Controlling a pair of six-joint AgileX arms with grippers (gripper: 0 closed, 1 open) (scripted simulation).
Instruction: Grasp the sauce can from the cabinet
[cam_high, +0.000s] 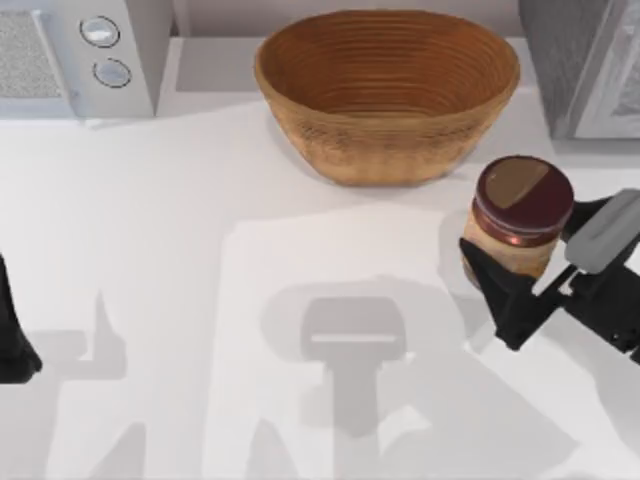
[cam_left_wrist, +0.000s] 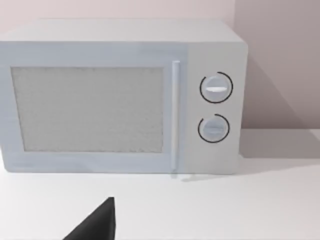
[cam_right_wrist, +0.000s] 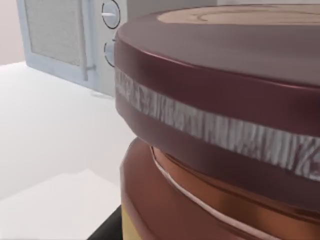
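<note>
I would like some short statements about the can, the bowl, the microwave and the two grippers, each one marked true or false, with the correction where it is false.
1. The sauce can stands upright on the table. True.
2. The sauce can lies inside the woven bowl. False: it stands on the table outside the bowl, toward the right side.
3. The right gripper is at the sauce can, its fingers around the can's body. True.
4. The left gripper is holding the microwave's handle. False: it sits at the table's left edge, apart from the microwave.
5. The microwave has two round dials. True.
6. The woven bowl is smaller than the sauce can. False: the bowl is much larger.
</note>
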